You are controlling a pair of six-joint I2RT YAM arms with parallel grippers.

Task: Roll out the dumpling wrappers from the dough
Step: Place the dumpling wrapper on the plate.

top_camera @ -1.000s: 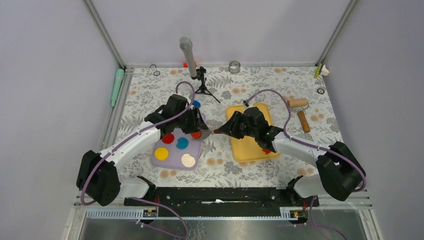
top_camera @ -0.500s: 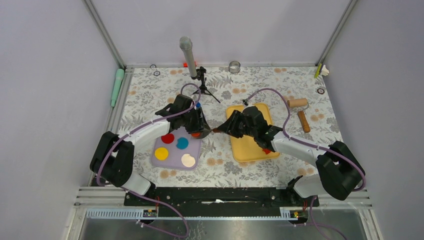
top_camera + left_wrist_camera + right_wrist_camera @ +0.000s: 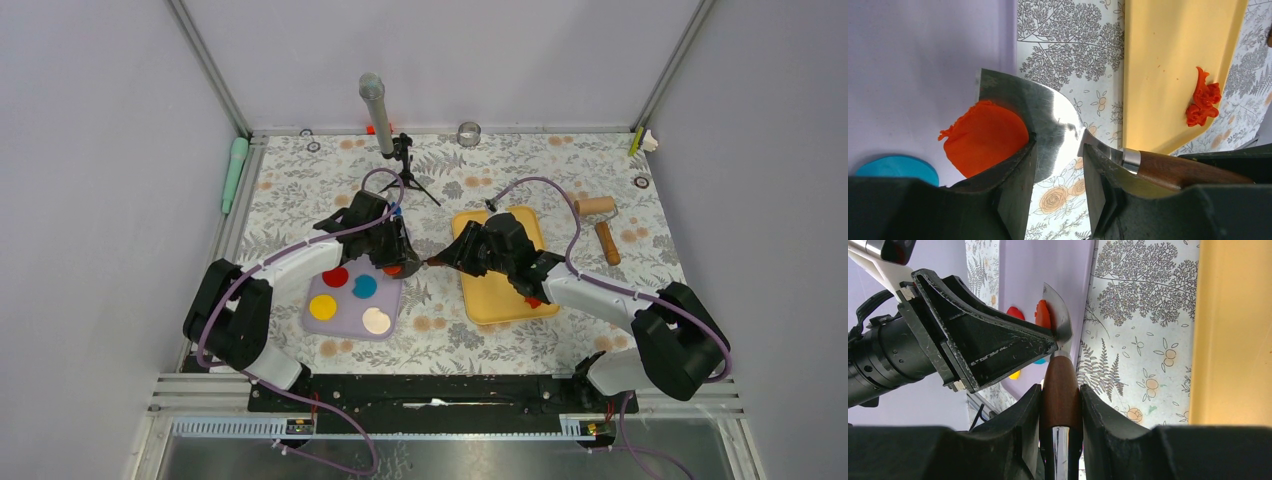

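Fig.: spatula hand-over zone, wrist & top views. R gripper [image 3: 1060, 389] is closed on the wooden handle [image 3: 1178, 172] of a spatula [image 3: 1048, 117], fingers on both sides of the handle just behind the metal collar. The blade reaches out ahead of the R fingertips, over the edge of the purple mat [image 3: 923, 65]. L gripper [image 3: 1058, 150] stands over the blade w/ jaws partway apart and nothing clamped between them. Red wrapper [image 3: 985, 135] overlaps the blade's edge, touching the outer side of one L finger; the rest of it is over the mat. Second red wrapper [image 3: 336, 277] lies on the mat, near the L gripper. Red clay scrap [image 3: 1202, 97] sits on the yellow tray [image 3: 1173, 60], beyond the spatula handle.
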